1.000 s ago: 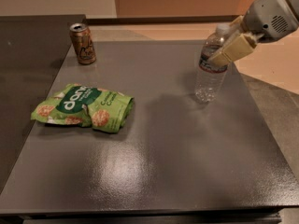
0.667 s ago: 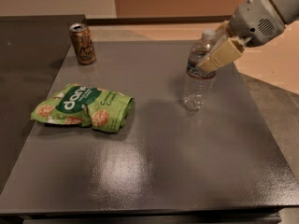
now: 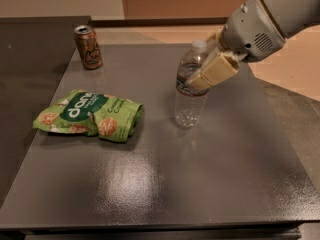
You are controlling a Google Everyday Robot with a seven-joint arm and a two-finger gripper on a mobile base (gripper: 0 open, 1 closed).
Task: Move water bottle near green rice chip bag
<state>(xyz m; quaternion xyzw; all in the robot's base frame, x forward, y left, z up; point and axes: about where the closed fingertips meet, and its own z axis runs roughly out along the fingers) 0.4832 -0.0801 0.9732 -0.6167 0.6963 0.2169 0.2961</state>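
Observation:
The water bottle (image 3: 190, 99) is clear with a white cap and a dark label band, and it stands upright near the middle of the dark grey table (image 3: 165, 184). My gripper (image 3: 202, 74) comes in from the upper right and is shut on the bottle's upper part, one tan finger (image 3: 215, 73) across the label. The green rice chip bag (image 3: 90, 115) lies flat on the left of the table, its right edge a short gap from the bottle.
A brown-gold drink can (image 3: 88, 46) stands at the table's back left corner. The table's right edge borders a lighter floor (image 3: 295, 74). A second dark surface (image 3: 25, 59) adjoins on the left.
My gripper has carried the water bottle leftward across the table, from the right side toward the middle, closer to the green bag. The bag and the can have not moved.

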